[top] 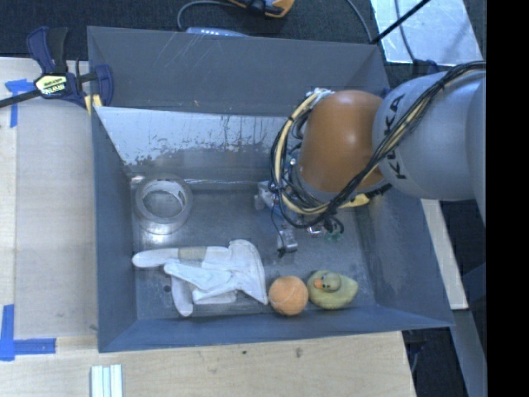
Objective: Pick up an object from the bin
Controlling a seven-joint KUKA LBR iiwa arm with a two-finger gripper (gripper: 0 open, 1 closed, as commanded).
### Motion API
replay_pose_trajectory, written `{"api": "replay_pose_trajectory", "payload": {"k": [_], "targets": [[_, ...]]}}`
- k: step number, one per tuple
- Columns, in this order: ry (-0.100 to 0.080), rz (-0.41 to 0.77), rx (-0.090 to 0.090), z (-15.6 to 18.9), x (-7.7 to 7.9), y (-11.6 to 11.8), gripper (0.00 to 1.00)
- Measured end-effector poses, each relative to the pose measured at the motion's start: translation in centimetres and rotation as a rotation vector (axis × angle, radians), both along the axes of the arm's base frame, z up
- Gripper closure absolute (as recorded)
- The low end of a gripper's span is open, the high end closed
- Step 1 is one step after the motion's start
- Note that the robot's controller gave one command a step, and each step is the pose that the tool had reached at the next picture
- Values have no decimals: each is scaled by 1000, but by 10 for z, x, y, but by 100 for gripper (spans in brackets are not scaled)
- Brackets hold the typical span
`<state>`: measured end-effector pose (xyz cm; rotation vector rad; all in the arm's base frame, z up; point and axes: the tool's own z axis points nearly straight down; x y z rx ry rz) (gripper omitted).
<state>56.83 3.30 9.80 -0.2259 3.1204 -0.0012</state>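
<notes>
Gripper [285, 242] sits lower centre of frame, just up-frame of the orange ball [288, 295]; grip state can't tell. Ball looks light and smooth, likely rolls: pinch across its middle.

Silver arm [434, 139], orange wrist cover [339, 143], looped cables [291, 168]

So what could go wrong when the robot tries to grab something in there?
The orange ball near the gripper is round and might roll away if nudged. It lies close beside the yellow rubber duck, so a grab could bump both. The white glove reaches the ball and might get dragged along.
</notes>
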Motion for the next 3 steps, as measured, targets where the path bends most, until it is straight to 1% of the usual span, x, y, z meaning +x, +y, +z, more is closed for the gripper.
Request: {"api": "replay_pose_trajectory", "payload": {"k": [1, 2, 3], "targets": [[3, 27, 0, -4, -14, 7, 0], [5, 90, 0, 2, -33, 24, 0], [-2, 93, 0, -6, -39, 33, 0]]}}
